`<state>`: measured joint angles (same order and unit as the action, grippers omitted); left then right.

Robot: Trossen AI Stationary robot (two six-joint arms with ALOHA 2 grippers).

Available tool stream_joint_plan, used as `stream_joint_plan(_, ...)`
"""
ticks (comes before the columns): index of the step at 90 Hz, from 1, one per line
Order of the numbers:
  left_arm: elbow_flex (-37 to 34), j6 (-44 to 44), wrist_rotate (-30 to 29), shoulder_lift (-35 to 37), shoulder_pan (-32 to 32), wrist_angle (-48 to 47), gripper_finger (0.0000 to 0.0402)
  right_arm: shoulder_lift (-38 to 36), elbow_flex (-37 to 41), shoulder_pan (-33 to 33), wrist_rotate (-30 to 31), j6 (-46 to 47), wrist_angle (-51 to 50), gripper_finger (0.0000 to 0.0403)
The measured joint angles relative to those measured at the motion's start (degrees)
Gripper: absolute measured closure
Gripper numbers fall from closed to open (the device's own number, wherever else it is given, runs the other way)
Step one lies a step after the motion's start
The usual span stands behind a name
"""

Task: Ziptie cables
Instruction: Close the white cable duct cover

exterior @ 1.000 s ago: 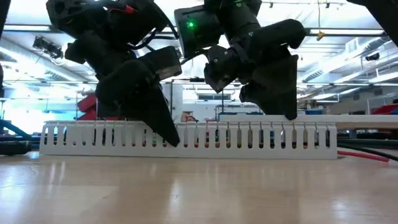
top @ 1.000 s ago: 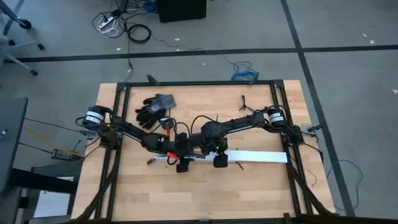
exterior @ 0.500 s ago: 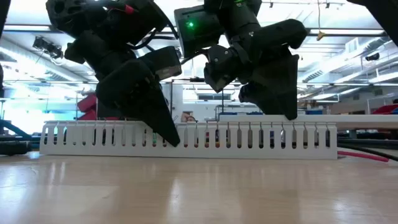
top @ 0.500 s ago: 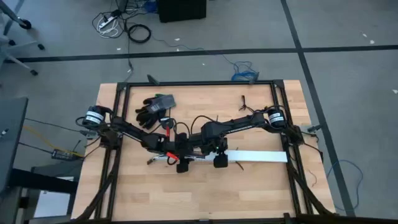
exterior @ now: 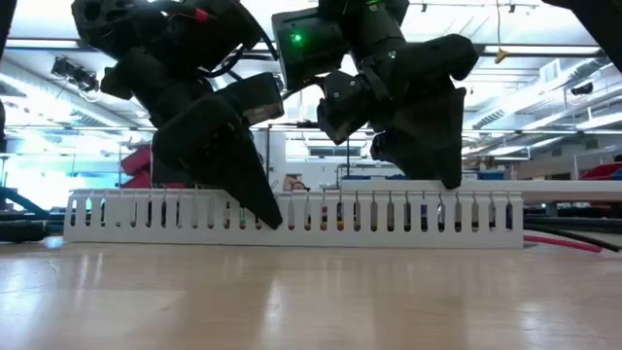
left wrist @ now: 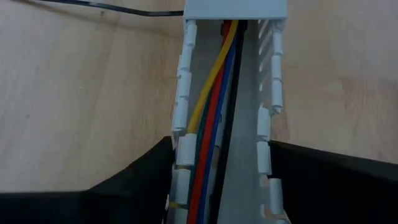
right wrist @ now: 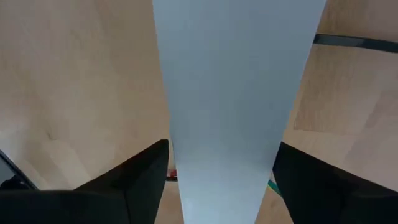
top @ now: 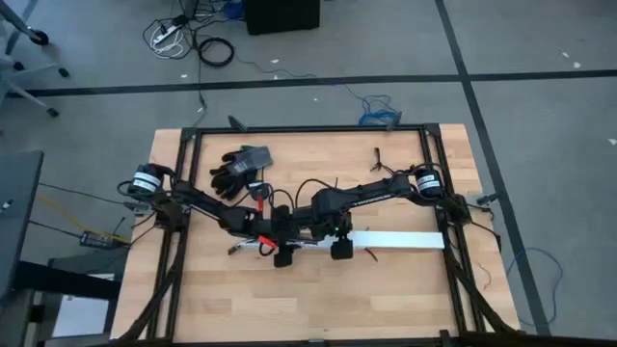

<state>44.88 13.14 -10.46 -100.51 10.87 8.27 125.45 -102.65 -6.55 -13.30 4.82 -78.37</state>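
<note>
Left gripper [left wrist: 221, 186] spread wide astride the channel [left wrist: 231, 74], cables [left wrist: 214, 106] lying loose inside between its walls. Right gripper [right wrist: 221, 180] likewise open, straddling the channel's smooth cover. Ziptie [left wrist: 112, 7] on the table crosswise under the channel, partway along. Light, limp wires, likely slippery; best pinched together mid-bunch.

I work in a robotics lab or industrial workshop: my wooden table [top: 308, 289] sits inside a black metal frame [top: 429, 154] on a grey concrete floor [top: 540, 58] marked with dark lines. Loose floor cables [top: 214, 50], a power strip [top: 169, 31] and an office chair base [top: 29, 39] lie around the bench. Looking level across the table, I see an open ceiling with strip lights [exterior: 544, 73] and pipes.
</note>
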Motion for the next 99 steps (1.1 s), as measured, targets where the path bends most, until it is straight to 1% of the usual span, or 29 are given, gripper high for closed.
stream_joint_plan(32, 0.0, 0.3, 0.1, 0.0, 0.0, 0.0, 0.0174, 0.0, 0.0, -0.4, 1.9, 0.0, 0.0, 0.0131)
stream_joint_plan(60, 0.0, -0.1, 0.8, 0.0, -0.1, 0.0, 0.0174, 0.0, 0.0, -1.3, 6.4, -1.5, 0.0, 0.0131)
stream_joint_plan(99, 0.0, -0.6, 1.3, 0.0, -0.1, -0.1, 0.0174, 0.1, -1.4, -1.1, 7.7, -3.1, -1.2, 0.0131)
